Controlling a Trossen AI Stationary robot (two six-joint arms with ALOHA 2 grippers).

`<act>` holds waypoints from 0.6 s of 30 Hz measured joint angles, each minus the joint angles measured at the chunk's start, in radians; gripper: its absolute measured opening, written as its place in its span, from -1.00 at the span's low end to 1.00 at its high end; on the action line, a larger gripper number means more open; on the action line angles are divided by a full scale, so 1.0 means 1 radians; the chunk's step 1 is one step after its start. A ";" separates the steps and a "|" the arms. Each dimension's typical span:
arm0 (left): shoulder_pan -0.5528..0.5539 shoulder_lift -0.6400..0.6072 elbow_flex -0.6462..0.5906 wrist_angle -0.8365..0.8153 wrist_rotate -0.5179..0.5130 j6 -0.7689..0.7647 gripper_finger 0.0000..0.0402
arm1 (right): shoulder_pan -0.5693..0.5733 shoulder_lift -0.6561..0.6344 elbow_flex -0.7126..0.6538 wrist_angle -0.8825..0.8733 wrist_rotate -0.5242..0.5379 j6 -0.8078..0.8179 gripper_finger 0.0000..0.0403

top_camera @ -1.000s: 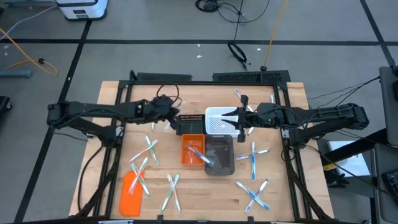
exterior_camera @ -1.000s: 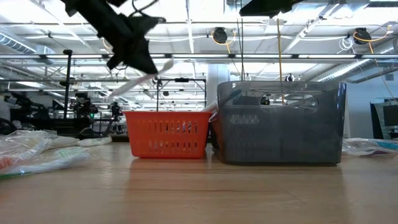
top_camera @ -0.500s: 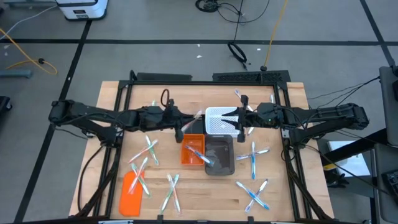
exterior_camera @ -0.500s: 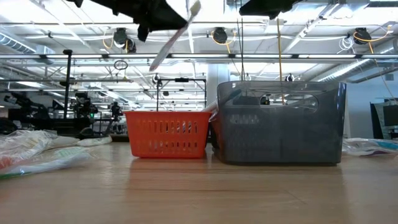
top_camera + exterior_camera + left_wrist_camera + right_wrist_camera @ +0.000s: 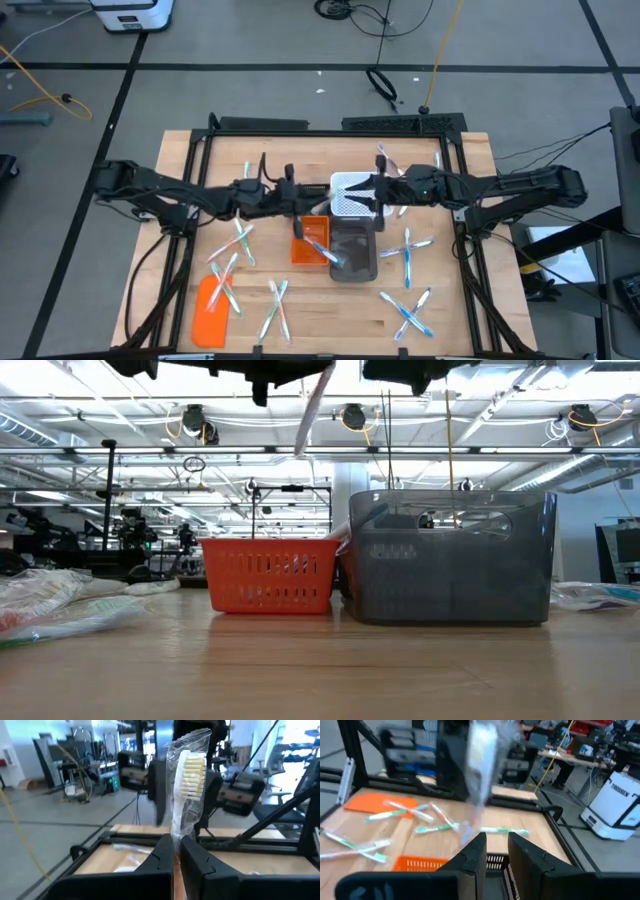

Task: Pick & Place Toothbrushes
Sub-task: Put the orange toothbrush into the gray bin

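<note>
My left gripper point(image 5: 305, 195) reaches level over the table's middle, shut on a toothbrush in a clear wrapper point(image 5: 190, 775). The toothbrush hangs high above the orange basket point(image 5: 268, 575) in the low view point(image 5: 312, 410). Its bristle head points up. My right gripper point(image 5: 368, 192) faces it from the right, above the white mesh bin point(image 5: 350, 200). Its fingers point(image 5: 497, 842) stand apart with nothing between them. Another toothbrush point(image 5: 320, 250) lies across the orange basket and the grey bin point(image 5: 355, 260). My left gripper pinches the wrapped toothbrush's handle point(image 5: 176, 832) between its two fingers, coming at it level from the table's left, fingers across the handle. The toothbrush stands nearly upright, a little tilted, lifted clear. Its head is above the fingers and its other end point(image 5: 299, 450) hangs below.
Loose wrapped toothbrushes lie on the wood at the left point(image 5: 232, 255), near middle point(image 5: 275, 310) and right point(image 5: 410, 250), point(image 5: 410, 315). A flat orange lid point(image 5: 210, 310) lies near the left front corner. A black frame point(image 5: 330, 125) rims the table.
My left gripper has travelled toward the table's right, toward my right gripper, rising a little and turning its wrist. The toothbrush has swung from a low slant to nearly upright. My right gripper has edged toward the left over the white bin.
</note>
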 joint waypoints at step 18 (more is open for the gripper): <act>-0.007 0.044 0.000 0.032 -0.002 0.034 -0.95 | -0.026 0.103 0.000 0.186 -0.106 0.012 -0.62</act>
